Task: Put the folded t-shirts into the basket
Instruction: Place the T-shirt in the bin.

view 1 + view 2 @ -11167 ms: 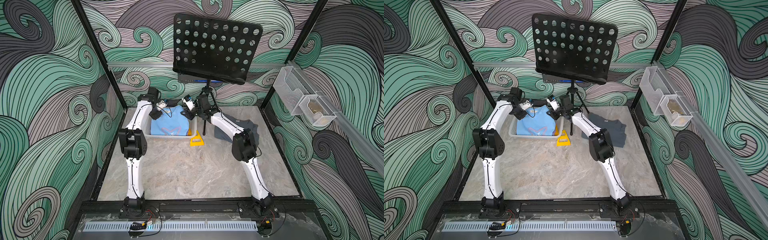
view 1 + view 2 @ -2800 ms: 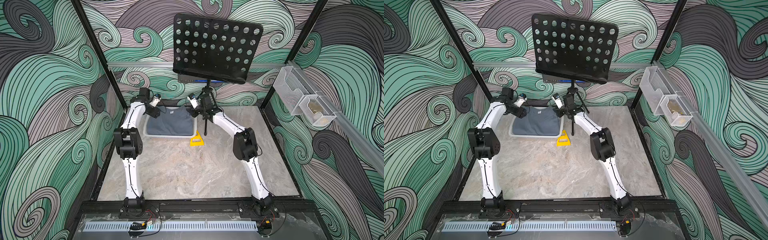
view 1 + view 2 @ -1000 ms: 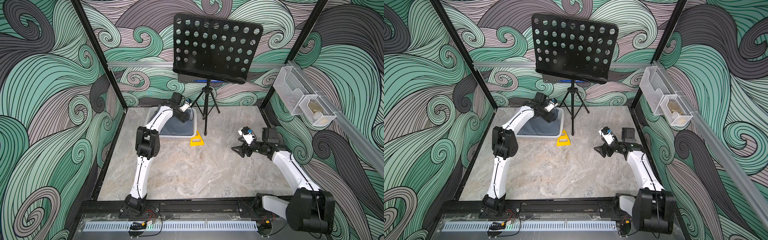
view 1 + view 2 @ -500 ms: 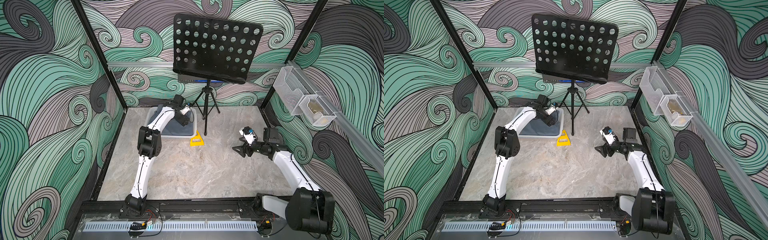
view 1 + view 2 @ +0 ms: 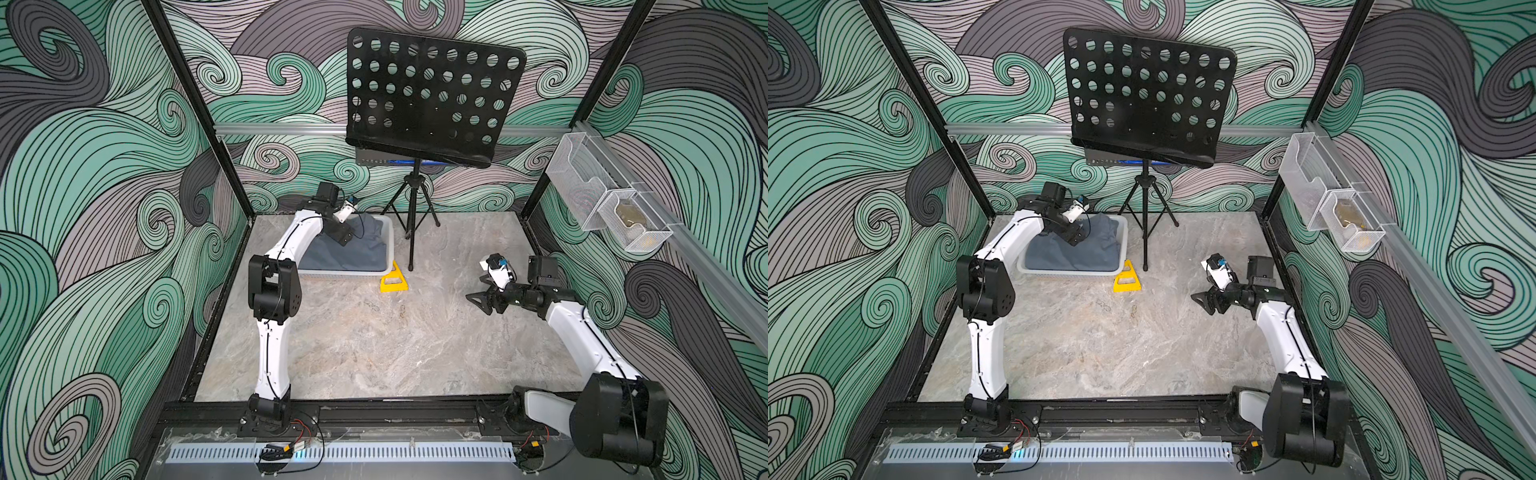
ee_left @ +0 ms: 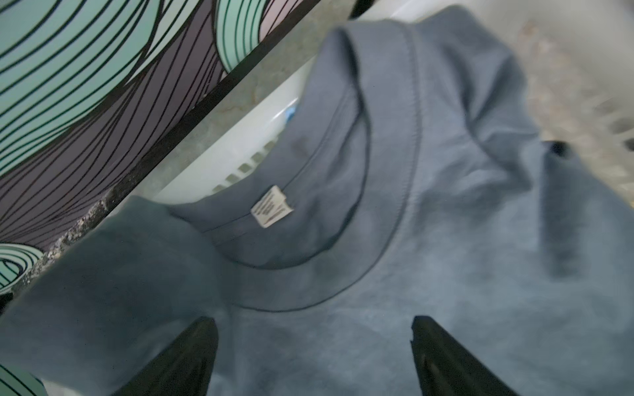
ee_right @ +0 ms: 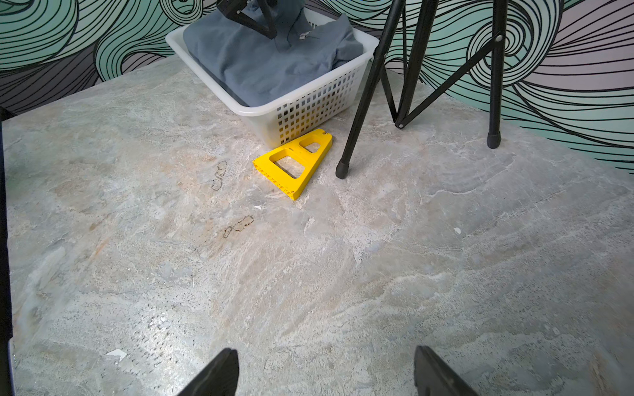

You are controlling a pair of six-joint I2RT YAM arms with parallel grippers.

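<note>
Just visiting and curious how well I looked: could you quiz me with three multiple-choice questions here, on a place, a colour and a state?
1. Where is the yellow triangular plastic piece relative to the white lattice plastic basket?
A) inside it
B) on the marble table beside its corner
C) on its rim

2. What colour is the folded shirt on top in the basket?
A) mustard
B) lavender
C) slate grey

3. How is the right gripper?
A) open and empty
B) shut on cloth
C) shut on the yellow piece

Answers:
1 B: it lies flat on the table by the basket.
2 C: grey cloth fills the top.
3 A: its jaws stand apart over bare table.
</note>
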